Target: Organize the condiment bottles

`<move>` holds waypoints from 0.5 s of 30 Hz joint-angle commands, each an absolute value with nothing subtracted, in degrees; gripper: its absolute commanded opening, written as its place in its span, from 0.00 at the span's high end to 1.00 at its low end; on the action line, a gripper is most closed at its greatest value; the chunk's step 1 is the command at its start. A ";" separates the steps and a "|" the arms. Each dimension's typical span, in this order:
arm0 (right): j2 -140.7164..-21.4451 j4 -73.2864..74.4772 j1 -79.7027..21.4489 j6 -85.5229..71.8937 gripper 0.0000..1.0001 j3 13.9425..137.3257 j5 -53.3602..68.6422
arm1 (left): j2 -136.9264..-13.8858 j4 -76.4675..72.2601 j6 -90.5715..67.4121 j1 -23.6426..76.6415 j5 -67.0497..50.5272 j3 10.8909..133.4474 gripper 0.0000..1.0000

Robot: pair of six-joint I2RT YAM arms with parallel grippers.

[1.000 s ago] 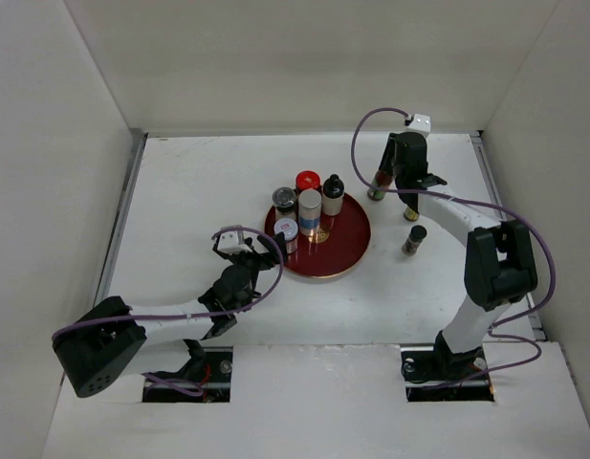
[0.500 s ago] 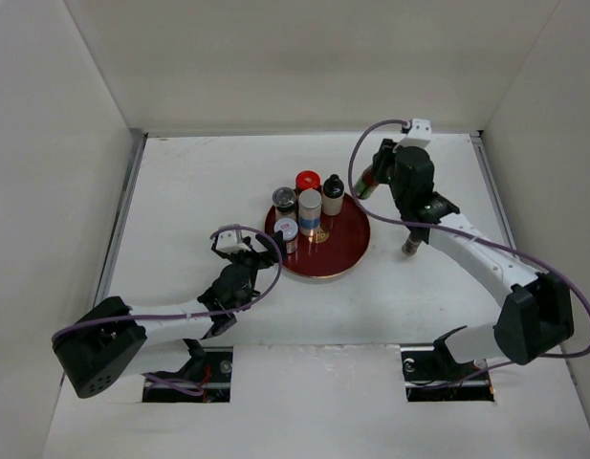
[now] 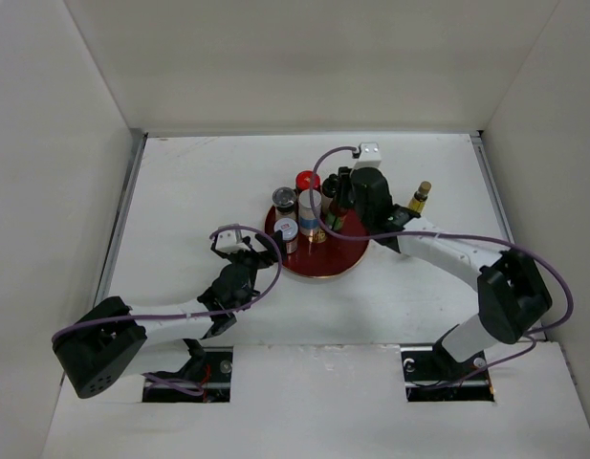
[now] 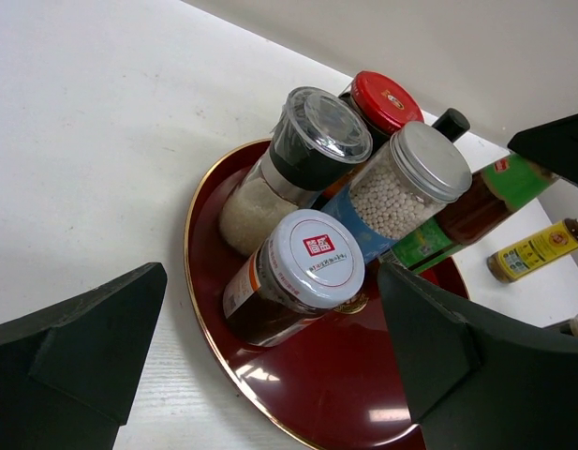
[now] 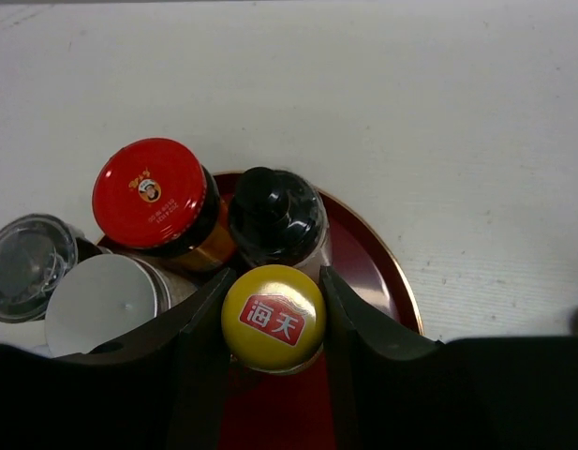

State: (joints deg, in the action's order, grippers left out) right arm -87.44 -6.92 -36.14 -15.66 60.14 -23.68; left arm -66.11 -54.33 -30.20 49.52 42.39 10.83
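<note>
The right pincer (image 5: 274, 298) is closed down to the width of the yellow-capped sauce bottle (image 5: 273, 321). One finger presses on each side just under the cap, so the bottle sits squarely between the fingers, cap up toward the wrist camera. Just beyond the cap stands the black-capped bottle (image 5: 274, 217). On the left of that view is the red-lidded jar (image 5: 150, 192), and nearer on the same side are the silver-lidded jar (image 5: 101, 302) and the clear-topped shaker (image 5: 28, 253) — all inside the rim of the dark-red tray (image 5: 382, 272). In the left wrist view we see the held bottle leaning, green-labelled, beside the silver-lidded jar; its foot is hidden behind the left pincer's right finger, so we cannot tell whether it touches the tray. The left pincer (image 4: 272, 274) is spread wide and holds nothing. Its fingers, only the right one at the tray's edge, are both to the left of the white-lidded jar (image 4: 303, 262), which stands on the tray. The left finger is clear of the jar, but we cannot tell whether the right one touches it. The yellow-labelled bottle (image 4: 537, 251) is off the tray on the bench (image 4: 101, 141), beyond the tray's far side — standing or lying, we cannot say. From above, the right pincer covers the tray's back right part and the held bottle's top.
</note>
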 commanded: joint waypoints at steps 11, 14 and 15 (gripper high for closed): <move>-86.32 -19.16 -41.00 -14.06 0.29 59.24 -30.58 | -65.39 -57.30 -31.03 49.09 41.57 11.16 0.00; -82.64 -18.11 -41.00 -14.06 0.20 58.02 -32.07 | -64.95 -57.13 -31.03 49.35 41.57 11.08 0.00; -80.96 -17.76 -41.00 -14.32 0.18 57.22 -32.69 | -64.86 -57.13 -31.03 49.35 41.57 11.07 0.00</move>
